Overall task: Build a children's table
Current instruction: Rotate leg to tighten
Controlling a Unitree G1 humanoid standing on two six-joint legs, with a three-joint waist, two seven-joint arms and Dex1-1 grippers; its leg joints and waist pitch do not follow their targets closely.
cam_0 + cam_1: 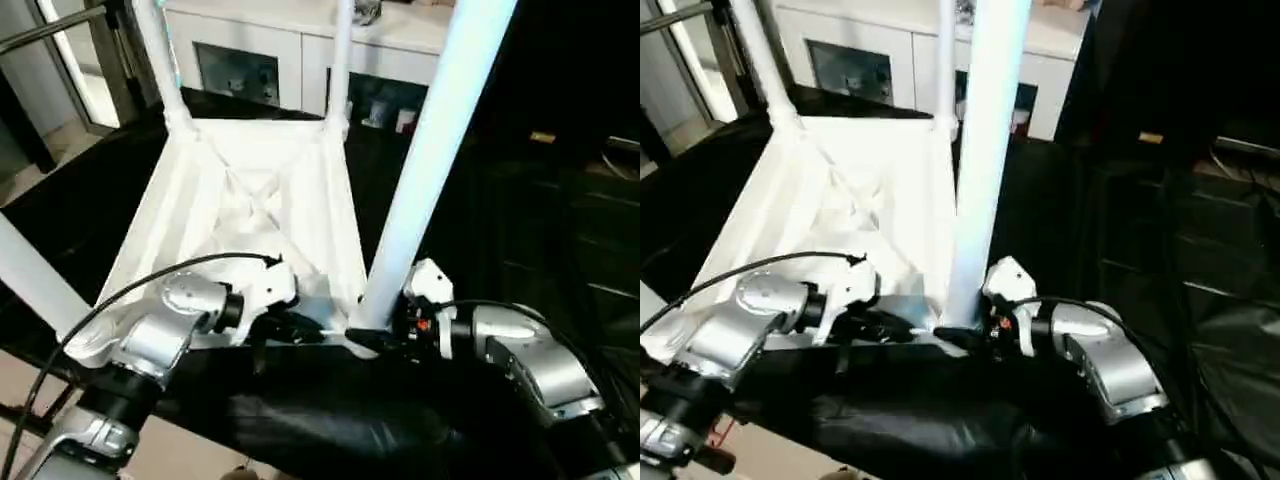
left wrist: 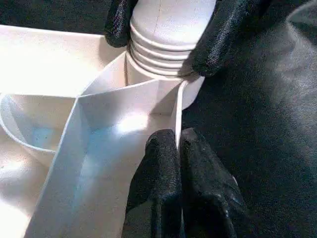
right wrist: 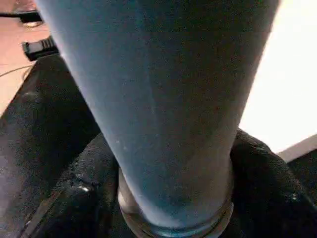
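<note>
— Where's the table sitting for you?

— Upside down on the black cloth [image 1: 330, 420] in front of me. The top [image 1: 250, 200] shows its ribbed, X-braced underside, and legs stand up from the corners — two far ones [image 1: 160, 60] and a near-left one [image 1: 35, 285] at the edge of my head view.

— And the near-right leg?

— That leg [image 1: 430, 150] rises straight up from its corner socket [image 2: 190, 91], just in front of my right forearm. My right gripper [image 1: 385, 335] is at its base, black fingers [image 2: 223, 34] pressed on either side of the threaded end, right where it meets the socket. So it's clamped around the leg.

— Left side?

— My left gripper [image 1: 290, 328] is at the near rim of the top, just beside that same corner. Its fingers [image 2: 158, 188] are squeezed together on the thin rim wall [image 2: 177, 114] — pinching the top.

— Anything behind?

— A white cabinet [image 1: 300, 40] past the far edge.
</note>
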